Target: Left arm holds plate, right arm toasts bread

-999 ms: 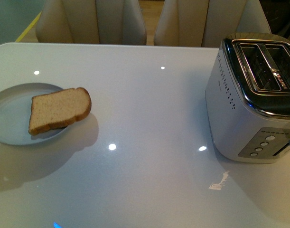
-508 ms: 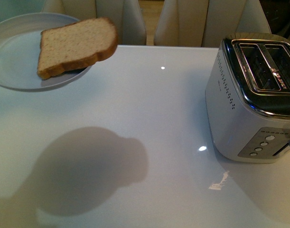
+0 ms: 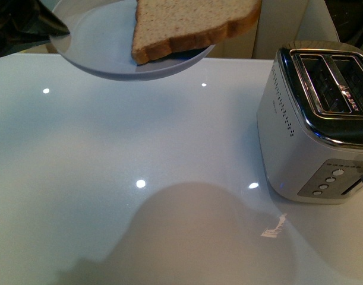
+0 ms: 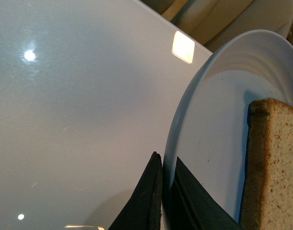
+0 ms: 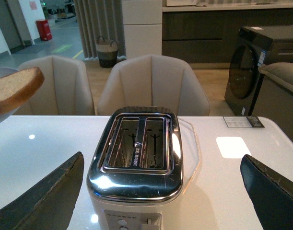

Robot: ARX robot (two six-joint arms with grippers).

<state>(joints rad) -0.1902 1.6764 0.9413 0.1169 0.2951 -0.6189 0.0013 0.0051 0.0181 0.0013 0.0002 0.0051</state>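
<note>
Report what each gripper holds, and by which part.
The left gripper pinches the plate by its rim, with the bread lying on it. The right gripper is open and holds nothing.

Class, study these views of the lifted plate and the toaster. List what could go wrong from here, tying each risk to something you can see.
1. The bread overhangs the plate at its rim, so a tilt could slide it onto the table.
2. The left gripper pinches the plate only at its rim, so the plate might pivot or slip.
3. The toaster has narrow slots, so the open right gripper may feed the slice in askew.
</note>
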